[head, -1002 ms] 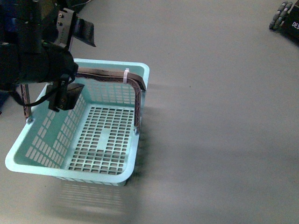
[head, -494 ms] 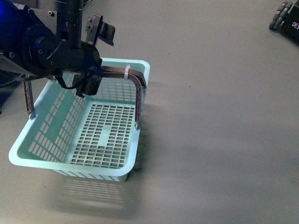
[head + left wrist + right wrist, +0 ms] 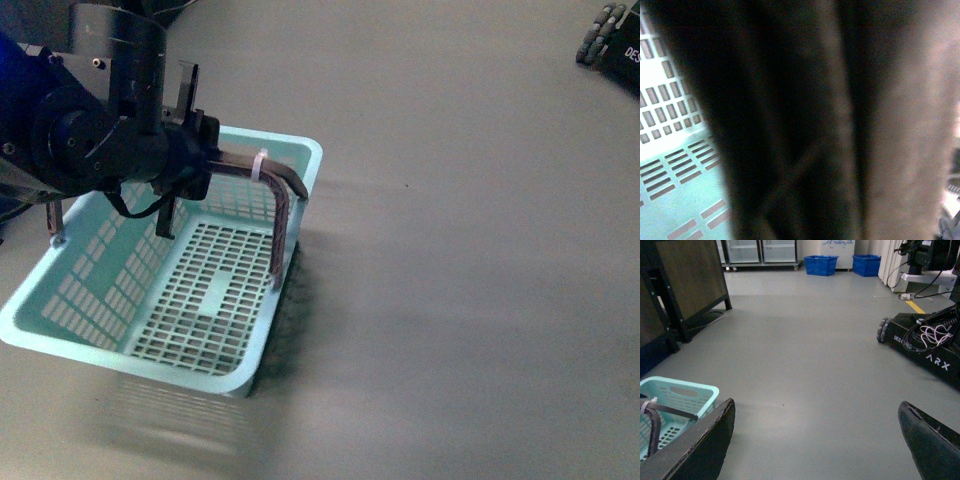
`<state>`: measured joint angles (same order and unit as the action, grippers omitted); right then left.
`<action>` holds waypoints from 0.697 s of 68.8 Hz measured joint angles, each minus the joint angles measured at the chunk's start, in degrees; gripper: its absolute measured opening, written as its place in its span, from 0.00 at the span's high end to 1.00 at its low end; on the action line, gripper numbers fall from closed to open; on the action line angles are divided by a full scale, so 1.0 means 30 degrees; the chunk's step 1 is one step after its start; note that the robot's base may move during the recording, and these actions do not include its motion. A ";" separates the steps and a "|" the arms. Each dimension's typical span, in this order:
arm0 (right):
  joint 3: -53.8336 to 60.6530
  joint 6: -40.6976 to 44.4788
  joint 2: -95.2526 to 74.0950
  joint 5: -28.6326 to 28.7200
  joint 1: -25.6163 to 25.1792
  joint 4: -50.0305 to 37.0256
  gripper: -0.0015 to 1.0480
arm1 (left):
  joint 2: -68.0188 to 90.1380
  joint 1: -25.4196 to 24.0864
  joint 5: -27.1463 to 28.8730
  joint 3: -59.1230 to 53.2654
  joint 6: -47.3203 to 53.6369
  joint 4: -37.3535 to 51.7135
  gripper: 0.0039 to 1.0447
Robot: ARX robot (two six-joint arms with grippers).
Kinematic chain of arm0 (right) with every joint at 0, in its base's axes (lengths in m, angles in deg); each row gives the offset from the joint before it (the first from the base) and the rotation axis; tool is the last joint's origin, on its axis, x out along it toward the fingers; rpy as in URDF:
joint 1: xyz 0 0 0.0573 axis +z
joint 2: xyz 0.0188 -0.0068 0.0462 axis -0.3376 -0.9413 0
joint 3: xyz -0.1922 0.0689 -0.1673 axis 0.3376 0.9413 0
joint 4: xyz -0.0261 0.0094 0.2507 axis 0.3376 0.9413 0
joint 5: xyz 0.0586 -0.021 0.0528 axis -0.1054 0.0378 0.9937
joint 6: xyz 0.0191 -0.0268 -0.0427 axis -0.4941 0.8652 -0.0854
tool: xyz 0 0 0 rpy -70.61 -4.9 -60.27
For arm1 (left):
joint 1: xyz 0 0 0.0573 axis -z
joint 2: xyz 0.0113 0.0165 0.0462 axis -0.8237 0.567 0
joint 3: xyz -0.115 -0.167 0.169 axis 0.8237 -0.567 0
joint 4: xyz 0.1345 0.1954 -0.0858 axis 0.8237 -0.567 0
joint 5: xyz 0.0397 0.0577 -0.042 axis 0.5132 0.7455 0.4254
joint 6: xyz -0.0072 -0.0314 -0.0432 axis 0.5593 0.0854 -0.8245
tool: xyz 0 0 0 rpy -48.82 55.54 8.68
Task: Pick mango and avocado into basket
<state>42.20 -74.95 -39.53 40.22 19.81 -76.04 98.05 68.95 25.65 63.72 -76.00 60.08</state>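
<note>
The left end effector (image 3: pixel 203 160) is clamped on the handle (image 3: pixel 285 200) of the empty basket (image 3: pixel 130 355), held tilted above the floor (image 3: pixel 450 250), the right end effector (image 3: pixel 816 405) is spread wide, and with neither mango nor avocado seen, both picks are judged undone.

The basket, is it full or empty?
Empty: the basket shows only its bare slotted floor, though the left arm hides a corner.

Two blue crates (image 3: pixel 821 265) on grey floor (image 3: pixel 805 350)
</note>
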 joint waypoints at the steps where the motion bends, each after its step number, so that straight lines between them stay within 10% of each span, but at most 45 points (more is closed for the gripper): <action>1: 0.0000 0.0000 0.0000 0.0007 0.0000 0.0000 0.08 | -0.0240 -0.0015 0.0015 -0.0342 0.0015 0.0204 0.87; 25: 0.0000 0.0000 0.0000 0.0000 0.0000 0.0000 0.08 | -1.1242 0.0189 0.3228 -0.7956 -0.1195 0.0160 0.87; 48: 0.0000 0.0007 0.0000 0.0000 0.0000 0.0000 0.08 | -2.3482 0.1479 0.5952 -1.0346 -0.1996 -0.7038 0.87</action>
<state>42.20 -74.92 -39.53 40.22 19.81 -76.04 27.60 73.39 43.51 32.68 -81.99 38.97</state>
